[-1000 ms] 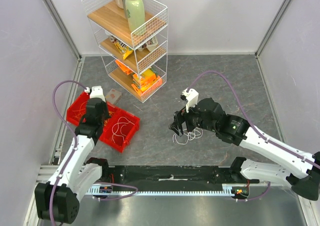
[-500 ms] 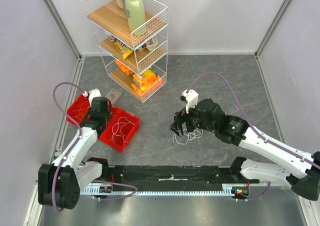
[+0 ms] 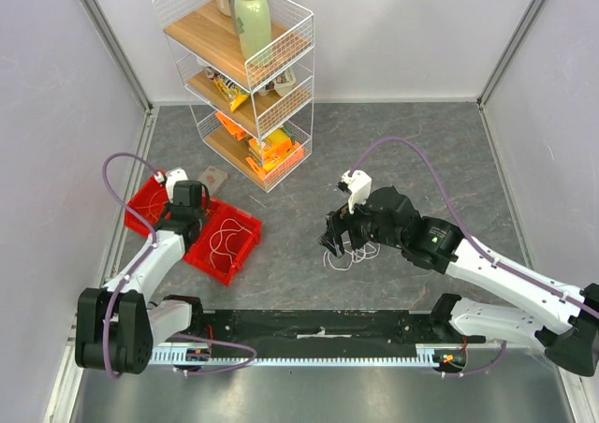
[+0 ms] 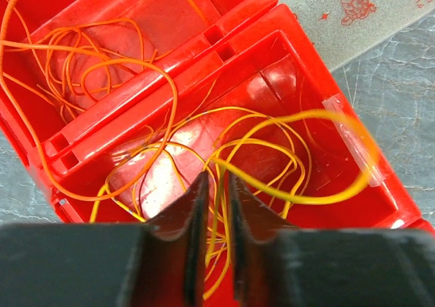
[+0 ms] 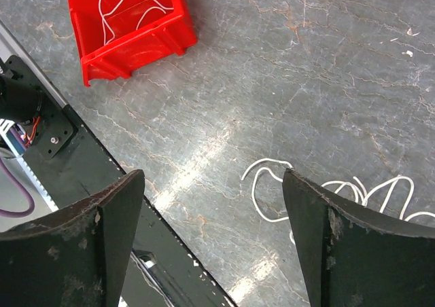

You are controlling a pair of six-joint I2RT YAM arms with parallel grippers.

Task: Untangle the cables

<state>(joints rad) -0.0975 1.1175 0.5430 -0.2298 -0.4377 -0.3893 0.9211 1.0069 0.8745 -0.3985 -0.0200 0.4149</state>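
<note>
Two red bins [image 3: 225,255] sit side by side on the left. In the left wrist view one bin [image 4: 285,42] holds looped yellow cables [image 4: 272,151] and the other holds orange cables [image 4: 102,62]. My left gripper [image 4: 216,179] hangs over the yellow bin [image 3: 182,222], jaws slightly apart, with yellow strands running loosely through the narrow gap. White cables [image 3: 354,255] lie curled on the table mid-right. My right gripper [image 3: 332,240] stands wide open just above and left of them, with the end of a white loop on the table between its fingers [image 5: 212,178] and the other white loops [image 5: 272,191] beside the right finger.
A white wire shelf rack [image 3: 248,77] with bottles and packets stands at the back left. A small card [image 3: 213,178] lies behind the bins. A black rail [image 3: 318,325] runs along the near edge. A third red bin [image 5: 129,28] holds a white cable.
My left gripper's jaws have parted a little around the yellow strands, and the left arm has shifted slightly over the bins. The right arm has barely moved.
</note>
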